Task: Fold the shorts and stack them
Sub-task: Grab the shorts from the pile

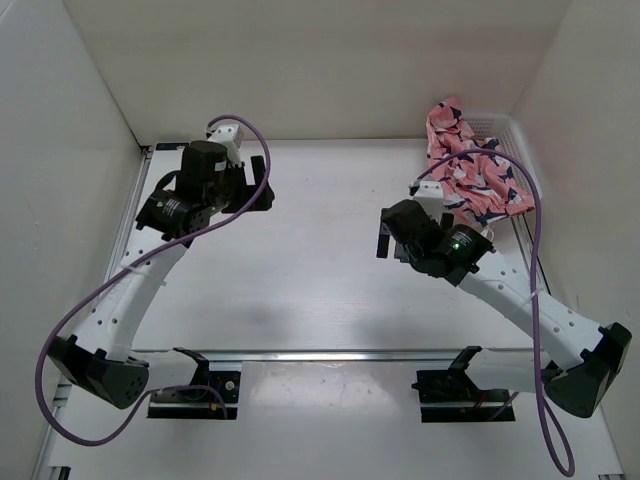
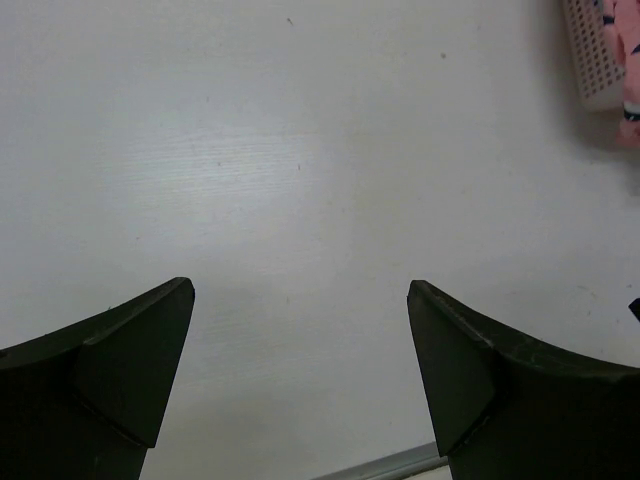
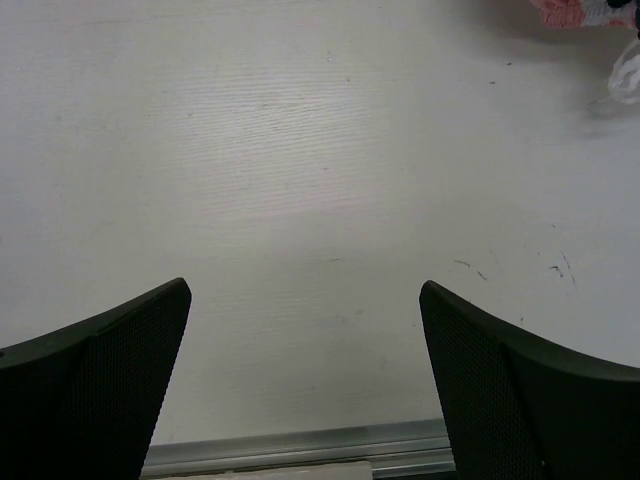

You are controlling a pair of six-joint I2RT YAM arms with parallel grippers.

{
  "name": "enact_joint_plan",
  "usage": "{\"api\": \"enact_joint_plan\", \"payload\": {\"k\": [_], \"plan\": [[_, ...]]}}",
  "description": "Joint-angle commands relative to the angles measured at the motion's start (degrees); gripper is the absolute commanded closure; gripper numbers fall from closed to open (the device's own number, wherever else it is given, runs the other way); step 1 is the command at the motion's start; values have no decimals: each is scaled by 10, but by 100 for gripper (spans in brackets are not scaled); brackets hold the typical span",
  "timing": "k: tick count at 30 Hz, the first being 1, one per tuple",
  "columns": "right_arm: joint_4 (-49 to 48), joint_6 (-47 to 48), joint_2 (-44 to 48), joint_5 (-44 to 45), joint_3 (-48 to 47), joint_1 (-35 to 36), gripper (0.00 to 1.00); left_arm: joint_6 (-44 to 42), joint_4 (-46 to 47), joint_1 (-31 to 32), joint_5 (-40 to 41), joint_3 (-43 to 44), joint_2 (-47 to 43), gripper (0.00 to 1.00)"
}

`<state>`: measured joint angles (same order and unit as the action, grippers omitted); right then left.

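The left pincer (image 1: 262, 186) hovers over the far-left part of the table (image 1: 320, 290), jaws spread wide and holding nothing; its wrist view shows only bare surface between the fingers. The right pincer (image 1: 398, 215) hangs right of centre, likewise wide open and empty. The shorts (image 1: 470, 170) lie crumpled in the basket (image 1: 517, 132) at the far-right corner, draped over its inner rim. The heap's long axis runs from the far wall towards the near right. From the right pincer they lie just beyond and to the right, close by. From the left pincer they are well apart, across the table. The right arm is judged the nearer for the first pick.
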<state>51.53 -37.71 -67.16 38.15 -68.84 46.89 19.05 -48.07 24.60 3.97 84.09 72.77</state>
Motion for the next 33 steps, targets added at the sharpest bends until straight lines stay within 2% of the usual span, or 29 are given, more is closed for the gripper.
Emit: {"api": "enact_joint_plan", "payload": {"k": [1, 2, 6, 8, 10, 12, 13, 15, 16, 18, 20, 22, 24, 25, 27, 29, 32, 33], "plan": [[11, -23, 3, 28, -7, -2, 0, 10, 12, -23, 3, 22, -22, 1], [11, -23, 3, 28, -12, -2, 0, 10, 12, -30, -17, 22, -22, 1], [1, -5, -3, 41, -12, -2, 0, 5, 7, -30, -18, 16, -27, 1], [-14, 24, -8, 41, -17, -31, 0, 10, 7, -30, -25, 4, -27, 1], [-36, 58, -13, 15, -23, -99, 0, 15, 7, -30, -25, -2, -22, 1], [-82, 107, -19, -88, -44, -168, 3, 20, 7, -30, -30, -9, -22, 1], [-94, 113, -36, -132, -53, -244, 5, 27, 7, -30, -35, -9, -16, 1], [-110, 119, -60, -203, -81, -307, 8, 27, 7, -30, -41, -15, -9, 1], [-110, 119, -98, -231, -124, -350, 8, 32, 7, -30, -41, -15, -4, 1], [-97, 126, -144, -231, -174, -383, 8, 37, 7, -30, -41, -20, -4, 1], [-82, 126, -221, -231, -230, -421, 2, 37, 7, -30, -33, -25, 13, 1], [-59, 131, -306, -223, -314, -451, 0, 31, 1, -30, -23, -18, 25, 1], [-43, 131, -365, -223, -372, -467, 0, 26, 1, -30, -16, -10, 45, 1], [-17, 131, -428, -213, -442, -478, 0, 26, -4, -30, -6, -3, 50, 1], [8, 141, -517, -204, -514, -484, 0, 26, -4, -35, 0, 3, 68, 1], [23, 148, -564, -212, -590, -490, 0, 26, -4, -35, 6, 8, 82, 1], [23, 129, -630, -207, -621, -502, 0, 26, -4, -35, 6, 16, 111, 1], [15, 129, -640, -216, -626, -511, 9, 20, -4, -35, 6, 21, 118, 1]]}}
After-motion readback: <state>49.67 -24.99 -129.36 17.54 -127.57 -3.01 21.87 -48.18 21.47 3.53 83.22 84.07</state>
